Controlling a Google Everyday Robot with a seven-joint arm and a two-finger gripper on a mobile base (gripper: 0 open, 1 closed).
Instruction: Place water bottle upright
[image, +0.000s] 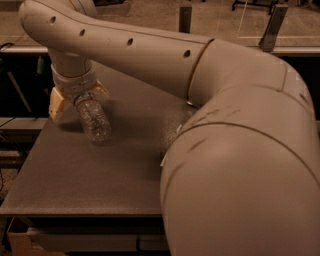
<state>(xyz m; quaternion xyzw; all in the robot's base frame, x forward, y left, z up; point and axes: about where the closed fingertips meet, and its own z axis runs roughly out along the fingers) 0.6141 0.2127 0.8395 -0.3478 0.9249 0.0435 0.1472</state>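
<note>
The water bottle (93, 121), clear and ribbed, lies on its side on the grey table (75, 190) at the left, with its far end under my wrist. My gripper (78, 98) has come down over that far end. Its cream fingers (59, 104) stand apart on either side of the bottle's top, open around it and not closed on it. The bottle's cap is hidden by the gripper. My big cream arm fills the right half of the view.
The table's left edge is close to the bottle. My arm hides the right part of the table and whatever lies there. Behind the table are a pale floor and dark metal legs (272, 25).
</note>
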